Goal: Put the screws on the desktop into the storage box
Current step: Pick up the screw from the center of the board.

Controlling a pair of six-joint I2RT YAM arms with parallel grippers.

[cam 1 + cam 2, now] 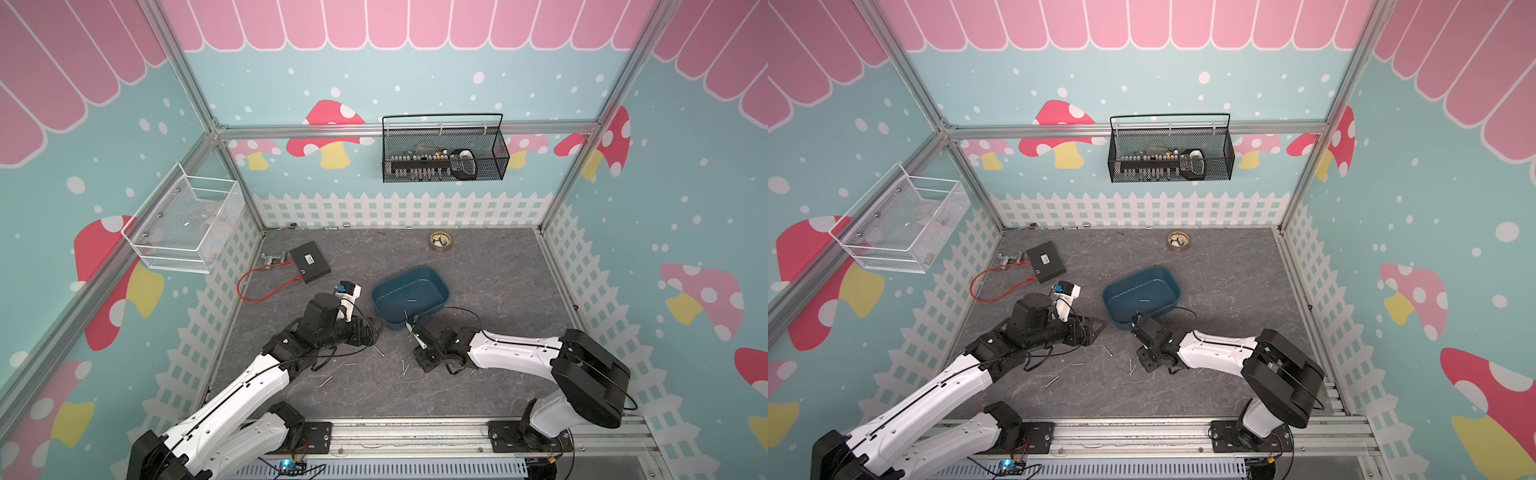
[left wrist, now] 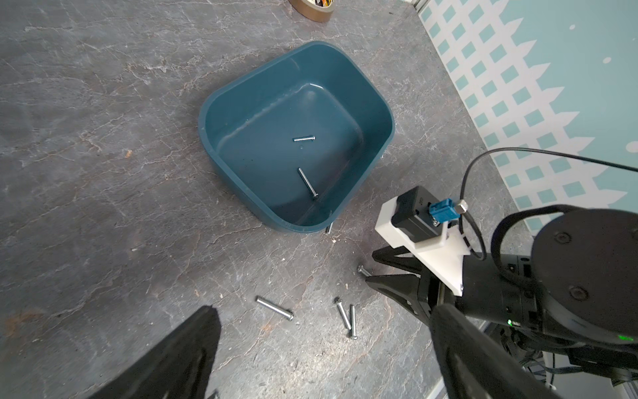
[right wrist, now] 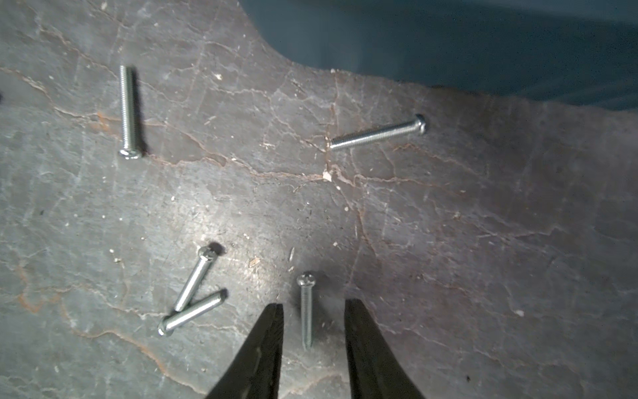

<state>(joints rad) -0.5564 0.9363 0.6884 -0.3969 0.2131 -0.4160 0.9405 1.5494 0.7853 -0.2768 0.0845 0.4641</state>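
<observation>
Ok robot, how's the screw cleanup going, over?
Left gripper open. Right gripper open, jaws astride one screw on desktop. Two screws in storage box, other screws loose nearby. Nothing blocking.

A black mesh basket (image 1: 496,158) hangs on the back wall, holding a row of small items too small to tell apart, and a white mesh basket (image 1: 166,237) hangs on the left wall. Below, near the back left corner, lies a flat black box (image 1: 309,262) with a white label, a red cable (image 1: 238,287) looping from it. A tape roll (image 1: 440,241) lies flat near the back wall, well apart from the box.
</observation>
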